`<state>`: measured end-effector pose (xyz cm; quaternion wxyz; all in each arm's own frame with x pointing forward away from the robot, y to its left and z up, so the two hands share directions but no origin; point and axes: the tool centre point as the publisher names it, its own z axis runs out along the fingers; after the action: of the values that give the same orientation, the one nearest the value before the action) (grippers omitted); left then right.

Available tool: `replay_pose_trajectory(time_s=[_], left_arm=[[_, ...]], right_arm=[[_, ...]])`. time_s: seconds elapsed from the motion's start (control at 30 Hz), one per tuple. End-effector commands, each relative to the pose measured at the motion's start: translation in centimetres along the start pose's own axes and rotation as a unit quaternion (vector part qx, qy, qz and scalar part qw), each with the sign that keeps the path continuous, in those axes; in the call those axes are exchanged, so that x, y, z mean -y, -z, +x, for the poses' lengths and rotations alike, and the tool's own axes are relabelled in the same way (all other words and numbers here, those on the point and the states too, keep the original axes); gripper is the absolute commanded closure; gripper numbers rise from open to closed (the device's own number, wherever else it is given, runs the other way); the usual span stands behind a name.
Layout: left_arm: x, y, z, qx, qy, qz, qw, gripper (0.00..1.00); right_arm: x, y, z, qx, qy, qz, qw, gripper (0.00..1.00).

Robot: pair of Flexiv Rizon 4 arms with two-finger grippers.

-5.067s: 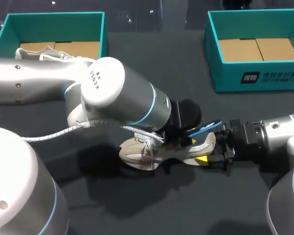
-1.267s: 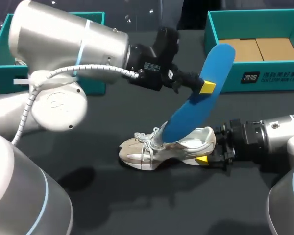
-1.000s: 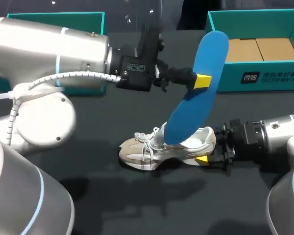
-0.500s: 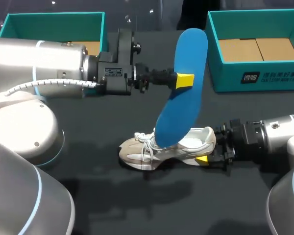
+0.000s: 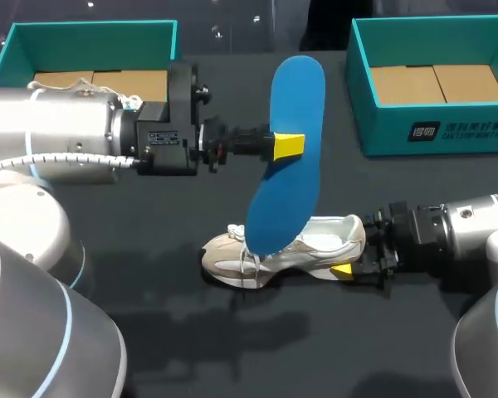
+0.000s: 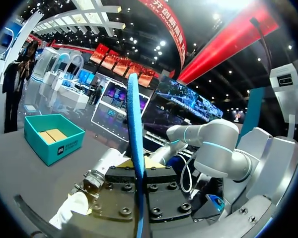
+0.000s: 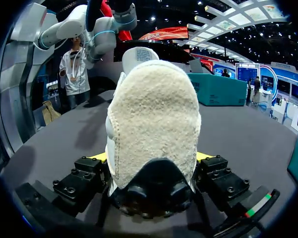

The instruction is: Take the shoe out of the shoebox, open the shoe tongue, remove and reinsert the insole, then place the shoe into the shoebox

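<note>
My left gripper (image 5: 287, 145) is shut on a blue insole (image 5: 292, 99) and holds it upright above the table, its lower end hanging in front of the laces. The left wrist view shows the insole (image 6: 134, 119) edge-on, pinched in that gripper (image 6: 138, 168). A white and beige shoe (image 5: 315, 242) lies on the dark table, toe to the left. My right gripper (image 5: 354, 254) is shut on its heel. From the right wrist, the fuzzy heel (image 7: 154, 119) fills the gripper (image 7: 153, 163), fingers against both sides.
A teal shoebox (image 5: 91, 26) at the back left holds a second shoe (image 5: 83, 89). Another teal shoebox (image 5: 390, 133) stands at the back right with only its cardboard floor showing. It also shows in the left wrist view (image 6: 52, 141).
My left arm has carried the insole to the left and turned it more upright, drawing it out of the shoe. The right gripper and shoe have stayed put.
</note>
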<state>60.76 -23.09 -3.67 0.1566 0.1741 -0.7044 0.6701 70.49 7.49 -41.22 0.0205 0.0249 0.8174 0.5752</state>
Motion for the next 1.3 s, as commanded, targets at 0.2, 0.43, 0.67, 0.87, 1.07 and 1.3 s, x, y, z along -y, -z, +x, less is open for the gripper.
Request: replay_pose_trajectory(time_s=[0.2,0.43,0.67,0.87,1.07,1.3], left_arm=[[-0.7,2.2,0.8,0.004,-0.002,0.012,1.000,1.00],[-0.7,2.2,0.8,0.004,-0.002,0.012,1.000,1.00],[-0.7,2.2,0.8,0.004,-0.002,0.012,1.000,1.00],[-0.7,2.2,0.8,0.004,-0.002,0.012,1.000,1.00],[-0.7,2.2,0.8,0.004,-0.002,0.012,1.000,1.00],[-0.7,2.2,0.8,0.004,-0.002,0.012,1.000,1.00]], right_arm=[[0.0,0.1,0.0,0.000,0.000,0.002,1.000,1.00],[0.0,0.1,0.0,0.000,0.000,0.002,1.000,1.00],[0.0,0.1,0.0,0.000,0.000,0.002,1.000,1.00],[0.5,1.5,0.0,0.003,-0.008,0.026,1.000,0.00],[0.6,3.5,0.2,0.006,-0.011,0.072,0.997,0.00],[-0.1,5.4,0.6,0.006,-0.033,0.168,0.985,0.00]])
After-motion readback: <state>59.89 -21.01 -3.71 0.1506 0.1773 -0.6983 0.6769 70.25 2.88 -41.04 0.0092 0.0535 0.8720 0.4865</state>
